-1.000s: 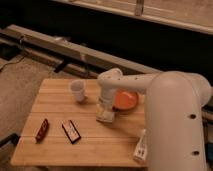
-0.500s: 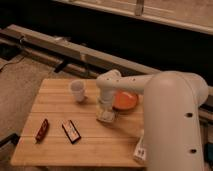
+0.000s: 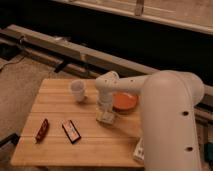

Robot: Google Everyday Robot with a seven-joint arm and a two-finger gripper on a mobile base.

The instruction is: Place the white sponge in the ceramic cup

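Note:
The small white ceramic cup stands upright on the wooden table, toward the back left of centre. The white sponge lies on the table to the right of the cup and just left of the orange bowl. My gripper points straight down onto the sponge, its tip at the sponge's top and hiding part of it. Whether the sponge is gripped does not show. The white arm arches in from the right and covers the table's right side.
A wide orange bowl sits right behind the sponge. A red snack bar and a dark packet lie near the front left. A white tube-shaped bottle lies at the front right edge. Dark rails run behind the table.

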